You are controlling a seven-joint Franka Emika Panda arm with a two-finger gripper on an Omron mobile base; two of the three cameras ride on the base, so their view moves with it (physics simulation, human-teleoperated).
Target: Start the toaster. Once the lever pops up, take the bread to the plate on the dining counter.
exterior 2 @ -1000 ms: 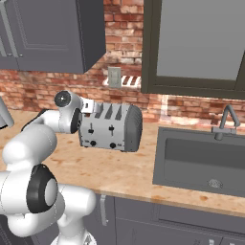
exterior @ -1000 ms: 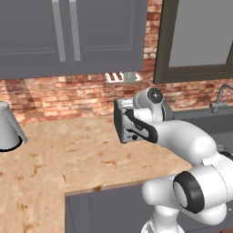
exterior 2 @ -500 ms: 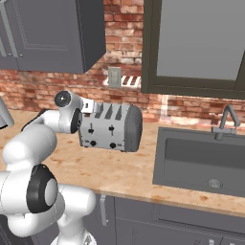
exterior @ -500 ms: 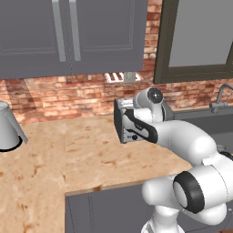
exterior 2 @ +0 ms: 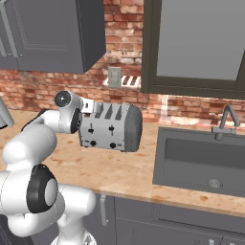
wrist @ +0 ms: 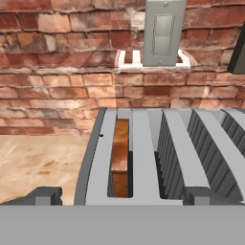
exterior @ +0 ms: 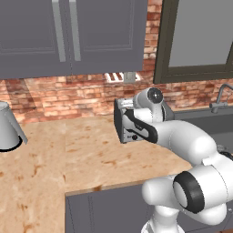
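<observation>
Hand view looks down over the spread pincer point(wrist: 122, 194) onto the toaster point(wrist: 162, 153), where the bread point(wrist: 120, 158) sits in its left slot, on the bench point(wrist: 38, 162).

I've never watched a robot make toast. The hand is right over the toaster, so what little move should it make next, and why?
Probably hold still and wait for the pressed lever to pop up. The bread already sits in a slot of the toaster, the left lever looks down and the right one up, and the open gripper hovers just above, holding nothing.
</observation>
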